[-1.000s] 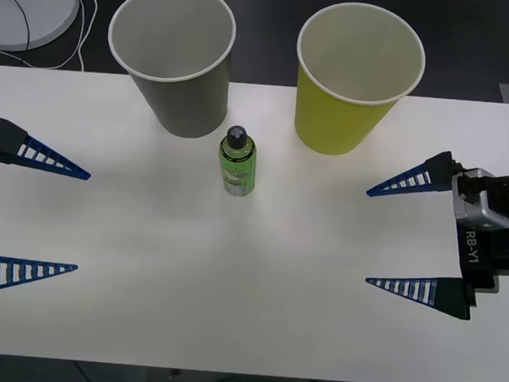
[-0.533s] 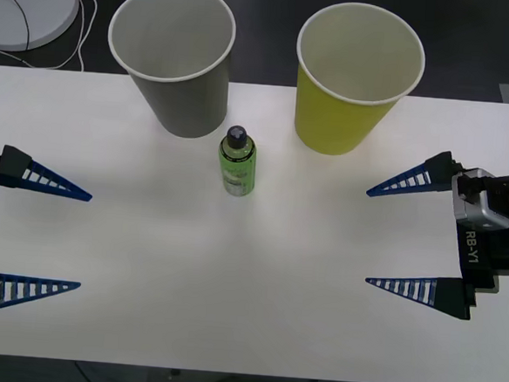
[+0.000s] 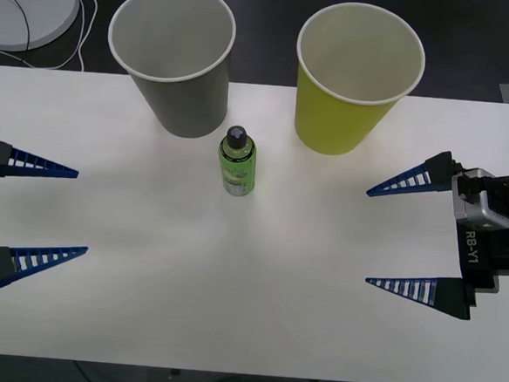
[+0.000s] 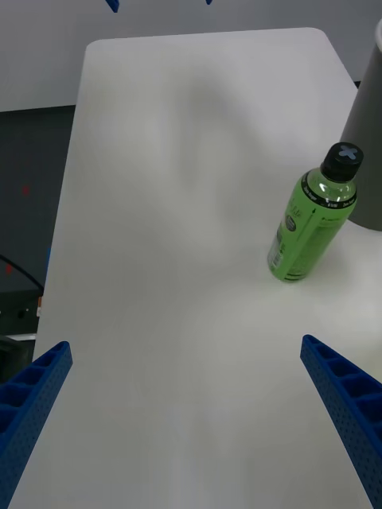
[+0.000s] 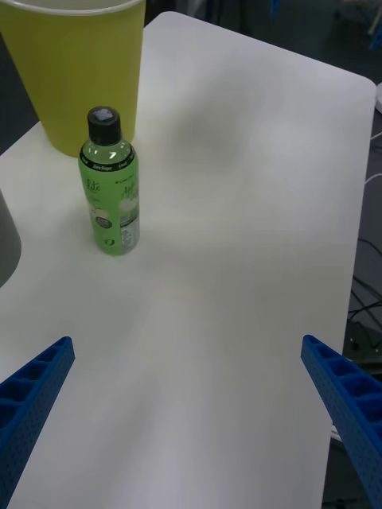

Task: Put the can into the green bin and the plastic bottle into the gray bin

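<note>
A white table with rounded corners stands on a dark floor. Beyond its far left corner lies a round white disc with white cables trailing across the floor.

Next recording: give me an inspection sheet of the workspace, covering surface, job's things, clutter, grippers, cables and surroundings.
Surface: white table, bare apart from the job's things.
Job's things: plastic bottle upright, capped, in front of the gap between gray bin and green bin; both bins upright at the far edge. No can seen on the table.
Clutter: nothing seen.
Grippers: left gripper open, at the table's left edge; right gripper open, at the right side. Neither touches anything.
Cables: white cable beyond the far edge.
Surroundings: round white disc on dark floor.
</note>
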Controlling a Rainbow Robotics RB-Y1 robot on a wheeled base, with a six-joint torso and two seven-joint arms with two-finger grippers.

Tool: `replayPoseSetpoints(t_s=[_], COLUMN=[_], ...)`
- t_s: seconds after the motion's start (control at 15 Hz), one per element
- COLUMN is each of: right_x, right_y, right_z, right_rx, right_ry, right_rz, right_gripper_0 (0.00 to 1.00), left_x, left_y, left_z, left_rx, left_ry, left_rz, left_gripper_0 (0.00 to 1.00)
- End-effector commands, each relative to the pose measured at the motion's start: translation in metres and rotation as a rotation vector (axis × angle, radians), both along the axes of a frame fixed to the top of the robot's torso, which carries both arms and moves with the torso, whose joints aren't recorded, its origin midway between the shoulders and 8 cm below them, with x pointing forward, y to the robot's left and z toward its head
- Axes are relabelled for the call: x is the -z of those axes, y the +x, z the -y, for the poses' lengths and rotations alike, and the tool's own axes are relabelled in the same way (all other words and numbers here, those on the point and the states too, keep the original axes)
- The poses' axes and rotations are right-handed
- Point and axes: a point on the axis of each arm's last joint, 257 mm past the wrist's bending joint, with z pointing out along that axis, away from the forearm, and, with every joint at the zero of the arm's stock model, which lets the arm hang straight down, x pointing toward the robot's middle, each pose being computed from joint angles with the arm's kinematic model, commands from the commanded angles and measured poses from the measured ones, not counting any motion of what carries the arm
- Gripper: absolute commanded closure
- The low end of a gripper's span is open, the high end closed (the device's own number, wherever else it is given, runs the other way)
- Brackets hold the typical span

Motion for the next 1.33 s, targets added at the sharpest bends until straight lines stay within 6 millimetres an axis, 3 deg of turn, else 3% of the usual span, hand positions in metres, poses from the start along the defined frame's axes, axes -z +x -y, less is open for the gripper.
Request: replayPoseSetpoints(t_s=[0.07, 0.6, 1.07, 1.33], right_x=[0.000, 0.000, 0.000, 0.000], right_y=[0.000, 0.000, 0.000, 0.000], right_z=[0.000, 0.000, 0.000, 0.000], right_rx=[0.000, 0.000, 0.000, 0.000], right_ry=[0.000, 0.000, 0.000, 0.000], right_rz=[0.000, 0.000, 0.000, 0.000], right_gripper_0=[0.00, 0.00, 0.00, 0.00], left_x=[0.009, 0.041, 0.051, 0.059], left_y=[0.011, 0.034, 0.040, 0.054], left_z=[0.002, -0.004, 0.005, 0.007], left_rx=[-0.060, -0.184, -0.227, -0.274], left_ry=[-0.038, -0.033, -0.085, -0.104], left_rz=[0.017, 0.099, 0.170, 0.187], left_gripper_0=[0.00, 0.00, 0.00, 0.00])
